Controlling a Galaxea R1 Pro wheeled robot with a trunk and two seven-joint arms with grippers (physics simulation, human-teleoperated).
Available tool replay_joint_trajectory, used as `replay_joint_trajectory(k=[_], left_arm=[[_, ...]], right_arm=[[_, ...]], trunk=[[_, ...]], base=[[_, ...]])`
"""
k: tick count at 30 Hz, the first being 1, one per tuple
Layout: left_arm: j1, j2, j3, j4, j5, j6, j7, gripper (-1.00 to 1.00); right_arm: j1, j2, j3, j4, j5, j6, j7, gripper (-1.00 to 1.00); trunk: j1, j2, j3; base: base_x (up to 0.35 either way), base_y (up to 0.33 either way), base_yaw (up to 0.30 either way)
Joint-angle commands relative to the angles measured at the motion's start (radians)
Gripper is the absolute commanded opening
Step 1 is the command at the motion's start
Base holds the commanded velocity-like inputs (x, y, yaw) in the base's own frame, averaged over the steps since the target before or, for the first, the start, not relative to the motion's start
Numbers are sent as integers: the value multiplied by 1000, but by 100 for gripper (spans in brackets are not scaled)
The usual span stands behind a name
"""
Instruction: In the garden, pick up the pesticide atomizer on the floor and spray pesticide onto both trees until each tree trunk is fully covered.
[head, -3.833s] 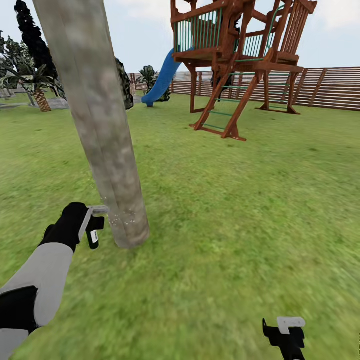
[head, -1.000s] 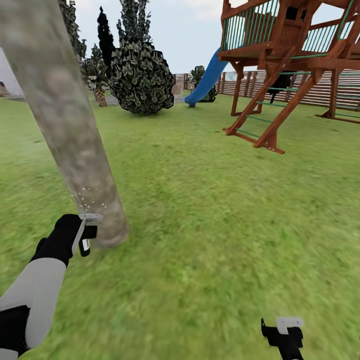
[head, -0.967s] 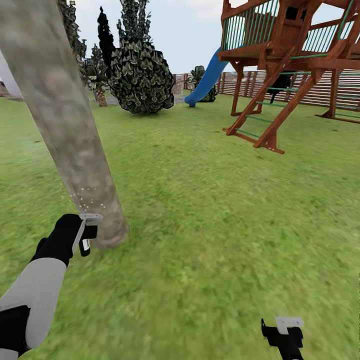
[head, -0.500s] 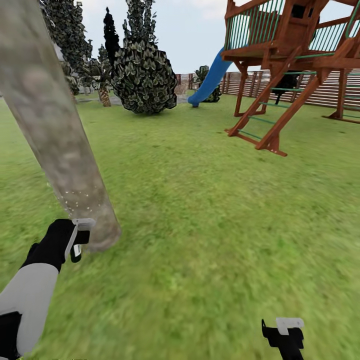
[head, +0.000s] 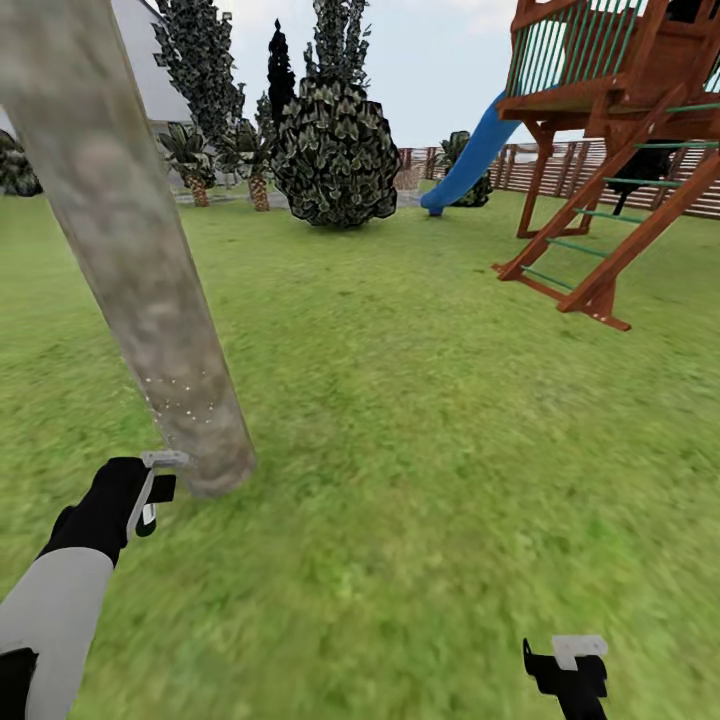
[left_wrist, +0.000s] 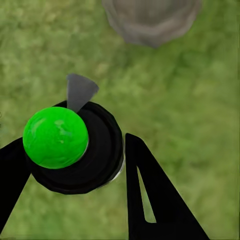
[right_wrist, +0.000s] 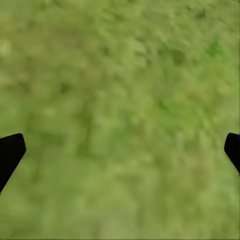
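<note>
Gripping black green-capped pesticide atomizer (left_wrist: 75, 147), left gripper (left_wrist: 75, 165) sits at 7 o'clock off speckled beige-grey tree trunk (head: 140, 270); right gripper (right_wrist: 120, 150) spread wide.

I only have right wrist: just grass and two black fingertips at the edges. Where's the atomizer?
Observer: In the left gripper. The left wrist view shows its fingers either side of the atomizer, a black body with a green cap.
Operator: Is it near a tree?
Observer: Yes. In the head view the left gripper sits beside the base of a thick trunk, close to it.
Operator: Any spray on that trunk?
Observer: Fine white specks low on the trunk, just above the gripper. Higher up it looks bare.
Operator: And my right gripper?
Observer: The right gripper is low at the front right over the lawn, open and empty, away from the trunk.
</note>
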Motion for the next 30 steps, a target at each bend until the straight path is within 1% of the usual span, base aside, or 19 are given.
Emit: replay_joint_trajectory(k=[1, 5, 12, 19, 24, 30], left_arm=[[-1, -1, 1, 0, -3, 4, 1, -100], [-1, -2, 2, 0, -3, 4, 2, -100], [-1, -14, 4, 1, -2, 4, 2, -100], [-1, -17, 3, -3, 2, 6, 0, -100], [0, -13, 0, 0, -1, 6, 0, -100], [1, -13, -1, 10, -1, 4, 0, -100]], right_arm=[[-1, 0, -6, 2, 11, -3, -5, 100], [-1, 0, -5, 2, 11, -3, -5, 100], [-1, 0, -6, 2, 11, -3, -5, 100], [0, -3, -6, 2, 11, -3, -8, 100], [1, -3, -6, 2, 11, -3, -8, 100], [1, -1, -6, 2, 11, -4, -8, 100]], trunk=[[0, 0, -1], [0, 0, -1], [0, 0, -1], [0, 0, -1], [0, 0, -1], [0, 0, -1]], base=[[261, -229, 275], [283, -197, 275], [260, -201, 271], [19, -304, 19], [43, -313, 5], [129, -309, 234]])
